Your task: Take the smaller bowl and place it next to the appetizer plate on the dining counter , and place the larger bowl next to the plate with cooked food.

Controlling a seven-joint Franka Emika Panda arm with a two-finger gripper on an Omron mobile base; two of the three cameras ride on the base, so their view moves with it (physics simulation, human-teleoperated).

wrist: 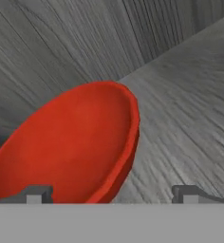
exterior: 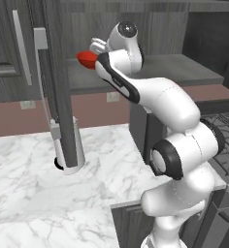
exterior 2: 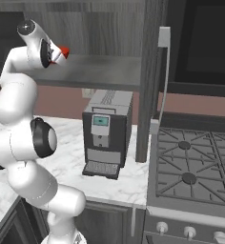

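The smaller bowl (wrist: 71, 147), glossy red, rests on a dark grey wood-grain shelf (wrist: 190, 118) inside the wall cabinet; the hand view is rolled, so bowl and shelf look tilted. My gripper (wrist: 111, 194) is open, its two tips wide apart, with the bowl's near rim between them and not clamped. From the left base view the red bowl (exterior: 86, 59) peeks out just left of the raised hand (exterior: 101, 47). From the right it shows as a red bit (exterior 2: 64, 50) at the hand's tip. The larger bowl, both plates and the dining counter are out of view.
A dark cabinet door (exterior: 63, 97) with a pale handle stands open left of the arm. A coffee machine (exterior 2: 107, 133) sits on the white marble counter (exterior: 34, 179) below the shelf, with a gas stove (exterior 2: 195, 167) to its right.
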